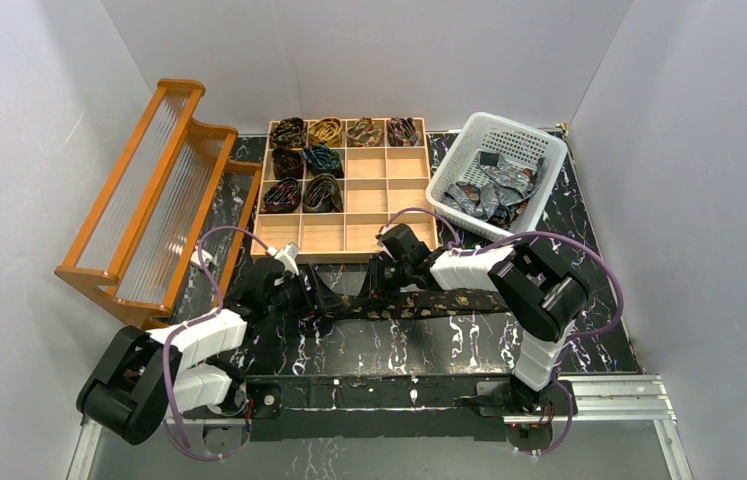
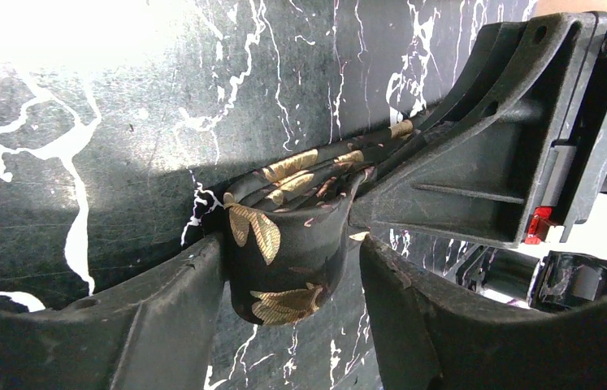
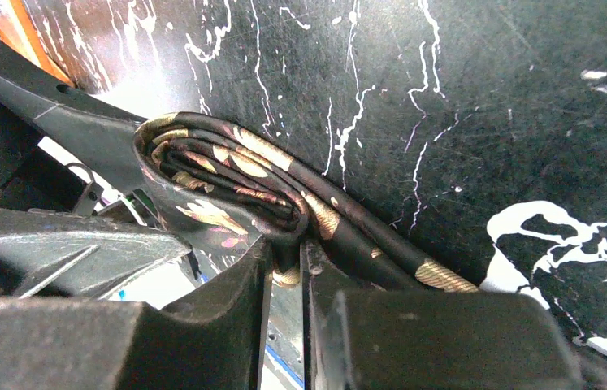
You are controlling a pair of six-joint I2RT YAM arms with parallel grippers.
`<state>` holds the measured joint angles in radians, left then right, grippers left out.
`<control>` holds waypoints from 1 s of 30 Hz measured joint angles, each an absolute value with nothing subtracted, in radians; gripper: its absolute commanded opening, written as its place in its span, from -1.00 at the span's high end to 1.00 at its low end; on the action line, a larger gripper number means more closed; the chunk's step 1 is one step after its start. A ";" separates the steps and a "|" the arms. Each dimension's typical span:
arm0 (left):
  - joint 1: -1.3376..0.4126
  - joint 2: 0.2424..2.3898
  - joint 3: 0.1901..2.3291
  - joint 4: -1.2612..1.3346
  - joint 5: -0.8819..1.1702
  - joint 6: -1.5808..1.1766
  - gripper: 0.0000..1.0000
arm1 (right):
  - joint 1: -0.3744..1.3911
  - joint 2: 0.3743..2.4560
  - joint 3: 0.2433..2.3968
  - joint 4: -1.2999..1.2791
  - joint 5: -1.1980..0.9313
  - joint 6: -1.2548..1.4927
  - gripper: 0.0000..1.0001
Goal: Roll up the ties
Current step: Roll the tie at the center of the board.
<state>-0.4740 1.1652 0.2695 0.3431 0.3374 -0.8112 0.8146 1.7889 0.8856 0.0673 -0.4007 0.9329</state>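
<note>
A dark brown tie point(image 1: 439, 302) with gold leaves lies across the black marble table, and its left end is rolled into a small coil point(image 2: 283, 244). My left gripper point(image 2: 292, 268) is closing around that coil with wide-set fingers; a gap still shows between the coil and one finger. My right gripper point(image 3: 288, 260) is shut on the coil point(image 3: 218, 187) from the other side, pinching its layers. The loose tail point(image 3: 381, 252) runs off to the right. In the top view both grippers meet at the tie's left end, the left gripper point(image 1: 321, 297) beside the right gripper point(image 1: 374, 285).
A wooden compartment box point(image 1: 344, 255) behind the grippers holds several rolled ties point(image 1: 304, 160) in its left cells. A white basket point(image 1: 509, 125) at the back right holds loose grey ties point(image 1: 494, 195). A wooden rack point(image 1: 149, 200) stands at the left.
</note>
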 measured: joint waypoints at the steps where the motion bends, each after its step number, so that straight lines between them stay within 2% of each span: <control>1: -0.474 1.169 0.268 0.350 0.340 -0.812 -0.11 | 0.814 1.789 0.885 0.070 -0.403 0.934 0.51; 9: -0.471 1.209 0.247 0.418 0.356 -0.826 0.33 | 0.812 1.789 0.868 0.108 -0.416 0.935 0.50; 11: -0.471 1.210 0.244 0.414 0.355 -0.828 0.51 | 0.811 1.789 0.868 0.109 -0.421 0.935 0.43; 14: -0.471 1.209 0.250 0.391 0.354 -0.822 0.66 | 0.811 1.789 0.868 0.112 -0.430 0.935 0.26; 19: -0.472 1.196 0.303 0.274 0.327 -0.796 0.77 | 0.809 1.772 0.870 0.093 -0.445 0.906 -0.14; 30: -0.473 1.142 0.433 -0.052 0.186 -0.734 0.79 | 0.809 1.656 0.922 0.022 -0.435 0.733 -0.18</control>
<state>-0.4732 1.1419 0.4328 -0.0521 0.1856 -0.7338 0.8089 1.6558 0.9222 0.0219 -0.4355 0.7334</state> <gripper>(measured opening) 0.221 0.591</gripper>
